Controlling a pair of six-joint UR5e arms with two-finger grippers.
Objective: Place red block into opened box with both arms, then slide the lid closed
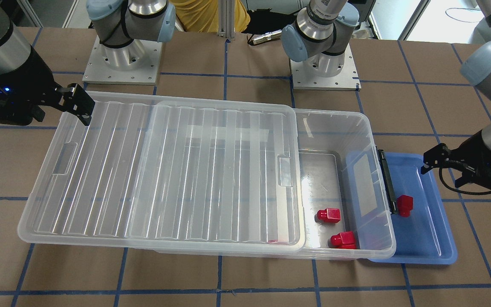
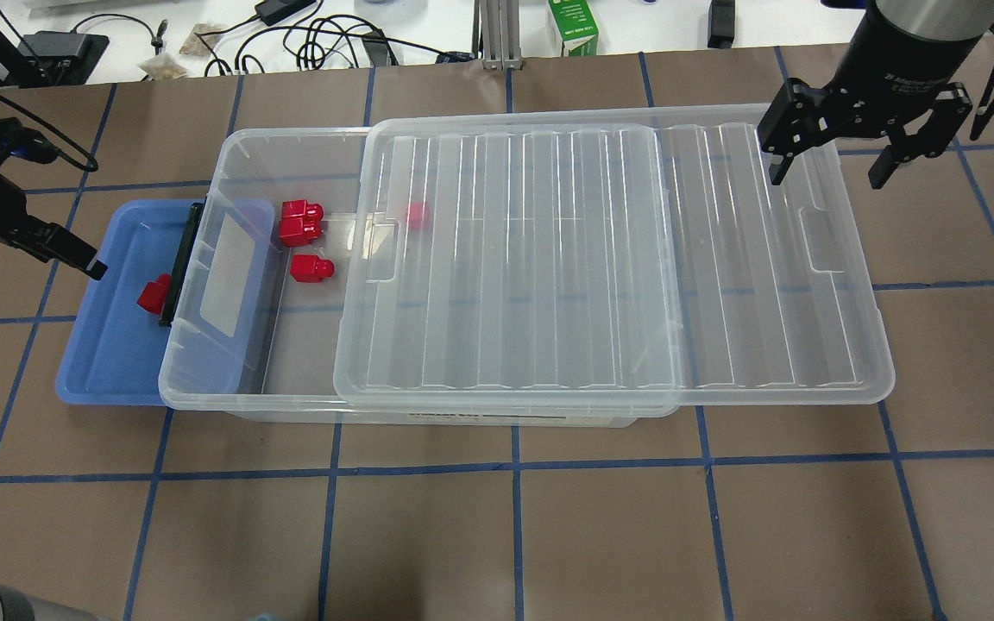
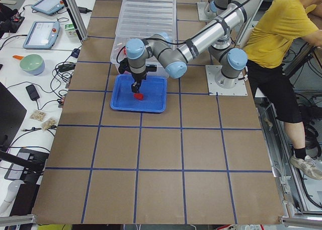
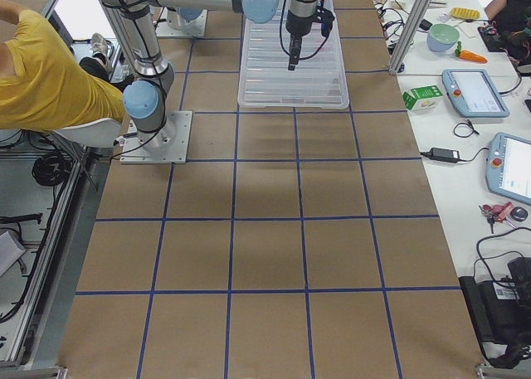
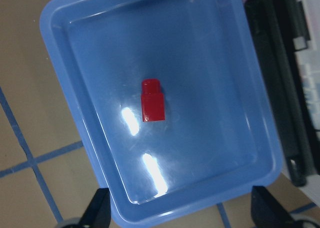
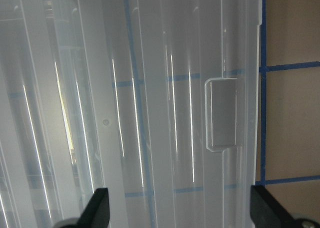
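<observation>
1. My left tool (image 5: 180,210): fingers spread wide, nothing between them. It hangs above one rim of the blue tray (image 5: 75,88).
2. The red block (image 5: 152,101): alone on the tray floor, a short way ahead of this tool, toward the tray's middle. Its long axis points away from the tool, stub at the far end, so it runs across the line between my fingers. I judge the flat sides would meet the fingers without a wrist turn, needing only a short advance and descent.
3. The box (image 2: 204,379): just beyond the tray, its latch end overlapping the tray. In its uncovered end lie a like block (image 2: 311,269) and another (image 2: 301,222).
4. The lid (image 2: 549,259): slid back, covering most of the box and overhanging its far end.
5. My right tool (image 2: 833,164): spread, empty, above that overhang, well apart from the block. The left arm is plainly the nearer.
</observation>
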